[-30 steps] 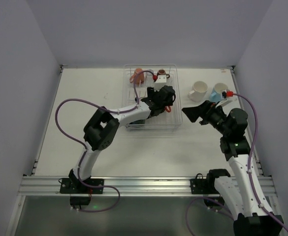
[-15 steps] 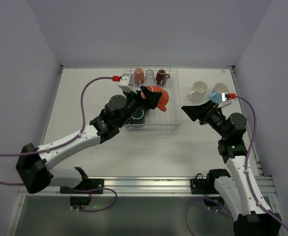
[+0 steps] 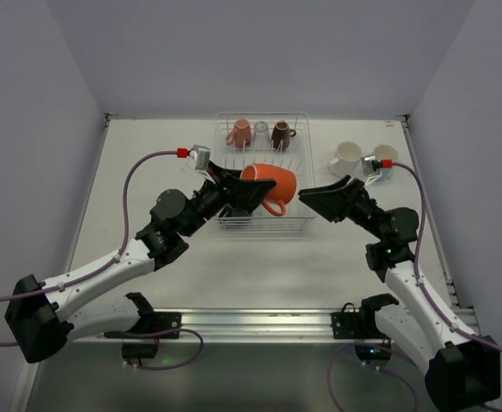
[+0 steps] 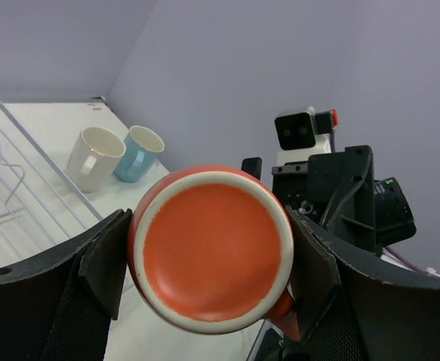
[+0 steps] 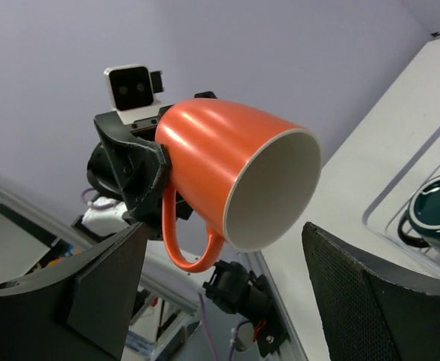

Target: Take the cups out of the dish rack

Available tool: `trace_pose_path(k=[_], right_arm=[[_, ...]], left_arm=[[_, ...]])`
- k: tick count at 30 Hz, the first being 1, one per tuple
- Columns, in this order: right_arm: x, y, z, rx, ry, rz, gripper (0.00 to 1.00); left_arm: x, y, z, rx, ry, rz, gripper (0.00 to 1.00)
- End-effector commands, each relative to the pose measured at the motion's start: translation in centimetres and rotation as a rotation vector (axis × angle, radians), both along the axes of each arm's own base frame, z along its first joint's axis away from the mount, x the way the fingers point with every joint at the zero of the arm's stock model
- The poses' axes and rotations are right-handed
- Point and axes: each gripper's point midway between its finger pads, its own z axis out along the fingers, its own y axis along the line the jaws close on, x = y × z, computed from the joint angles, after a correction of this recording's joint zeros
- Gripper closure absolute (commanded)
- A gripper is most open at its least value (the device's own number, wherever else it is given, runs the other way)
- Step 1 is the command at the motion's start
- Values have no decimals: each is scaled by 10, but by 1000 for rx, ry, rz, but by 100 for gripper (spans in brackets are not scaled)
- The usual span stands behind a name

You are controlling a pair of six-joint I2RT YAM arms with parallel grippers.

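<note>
**Orange cup held aloft between your two arms**

Your left gripper (image 3: pixel 242 190) pinches the orange cup (image 3: pixel 272 184) by its base end, one finger on each side of the body. The jaws stand mostly open, pressed against the cup wall. The cup lies on its side in the air, its mouth turned toward the right arm and its handle hanging down. In the top view it sits over the near right part of the dish rack (image 3: pixel 305 154), clear of the wires.

Your left arm reaches from the near left corner diagonally across the table (image 3: pixel 148 172), stretched long and low, with the wrist raised at the rack's near left corner.

Inside the rack, the salmon pink cup (image 3: pixel 240 133), the clear glass (image 3: pixel 261 133) and the dark brown cup (image 3: pixel 279 135) stand in a row along the far side. The dark green cup (image 5: pixel 436 214) sits low in the rack under the lifted one.

Your right gripper (image 3: pixel 317 196) is spread wide and grips nothing. Its fingers point at the orange cup's mouth from just beside the rack's right edge, near the rim but apart from it. The right arm rises from the near right, elbow bent, forearm angled inward.

Behind it, the cream cup (image 3: pixel 347 159) and the light blue cup (image 3: pixel 379 163) stand side by side on the table, near the right wall. Bare table lies in front of the rack.
</note>
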Motion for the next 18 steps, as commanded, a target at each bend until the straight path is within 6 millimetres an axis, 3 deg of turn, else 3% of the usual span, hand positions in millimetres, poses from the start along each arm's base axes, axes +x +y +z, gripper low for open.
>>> trace_pose_path(k=[1,7,11,15,16,18], right_arm=[[-14,8,23,67,-82,105,15],[-21,22,32,122,-82,221,21],[-35,24,51,202,-147,299,37],[-32,26,58,225,-137,305,50],[-32,26,59,228,-139,303,59],[-31,26,62,239,-140,296,64]], left_arm=[[-20,3,60,-186,-134,-87,85],[-31,-8,62,-228,-140,-190,85],[-32,-13,55,-242,-117,-212,85],[-32,-13,51,-270,-91,-223,84],[-31,-13,49,-267,-85,-221,82],[-29,-14,46,-263,-77,-219,77]])
